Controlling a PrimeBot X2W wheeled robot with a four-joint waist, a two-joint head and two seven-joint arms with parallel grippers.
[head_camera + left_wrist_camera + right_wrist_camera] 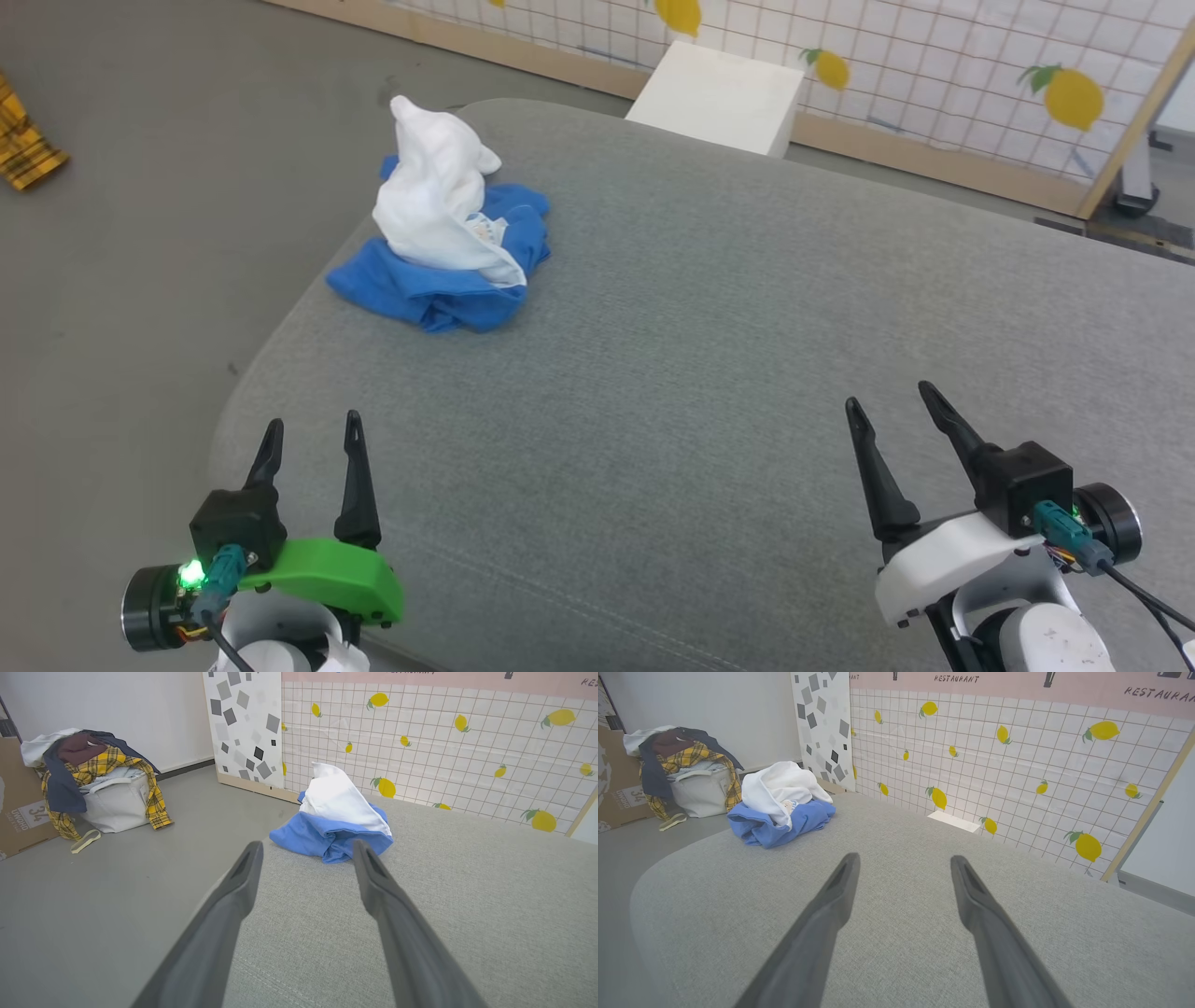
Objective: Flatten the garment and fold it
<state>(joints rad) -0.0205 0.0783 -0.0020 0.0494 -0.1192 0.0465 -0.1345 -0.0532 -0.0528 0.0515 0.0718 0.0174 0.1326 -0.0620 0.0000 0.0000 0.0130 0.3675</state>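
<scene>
Slumping in a crumpled heap on woven grey cushion (747, 373), the garment (439, 243); left fingers (356, 476), right fingers (873, 476) released.

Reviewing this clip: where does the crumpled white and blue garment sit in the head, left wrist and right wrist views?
Head view: garment upper left, near the grey cushion's far left edge.
Left wrist view: garment at centre, just beyond the fingertips of the open left end effector.
Right wrist view: garment upper left, at the cushion's edge.
Shared landmark: the lemon-print wall behind the cushion.
</scene>
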